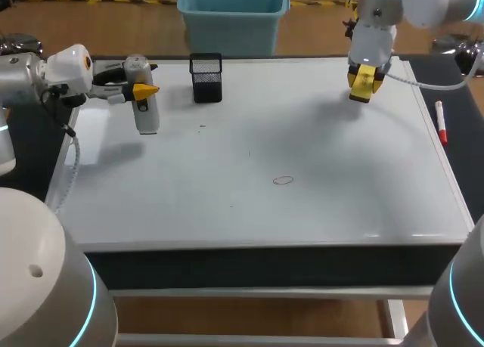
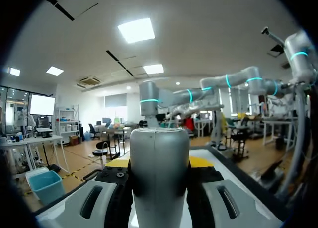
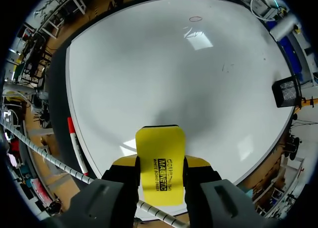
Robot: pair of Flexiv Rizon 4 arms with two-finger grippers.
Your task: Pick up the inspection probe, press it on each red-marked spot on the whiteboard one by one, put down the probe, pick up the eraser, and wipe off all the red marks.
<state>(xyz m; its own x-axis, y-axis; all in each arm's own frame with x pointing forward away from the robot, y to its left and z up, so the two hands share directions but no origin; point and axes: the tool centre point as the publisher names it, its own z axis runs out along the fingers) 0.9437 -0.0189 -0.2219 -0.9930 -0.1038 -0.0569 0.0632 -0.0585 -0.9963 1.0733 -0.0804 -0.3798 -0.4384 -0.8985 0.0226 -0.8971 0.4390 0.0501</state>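
your left hand point(image 1: 143, 91) is clenched on the inspection probe point(image 1: 145, 114), with a finger on each side of its grey barrel. it hangs over the rear left corner of the whiteboard point(image 1: 249, 158), just inside the left edge. the probe's lower end is clear of the board.

your right hand point(image 1: 363, 81) grips the eraser point(image 3: 160, 161), a yellow block sticking out past the fingertips. it hangs over the rear right part of the board, and its shadow falls on the white apart from it.

a faint oval mark point(image 1: 283, 180) lies a little right of the board's middle, well apart from both hands. a few tiny specks sit left of it. the broad stretch of board between the two hands and forward to the front edge carries only these.

a black mesh holder point(image 1: 206, 77) stands at the rear edge, near the left hand and the probe. a marker point(image 1: 441, 122) with a red cap lies on the dark strip of surface just beyond the board's right edge.
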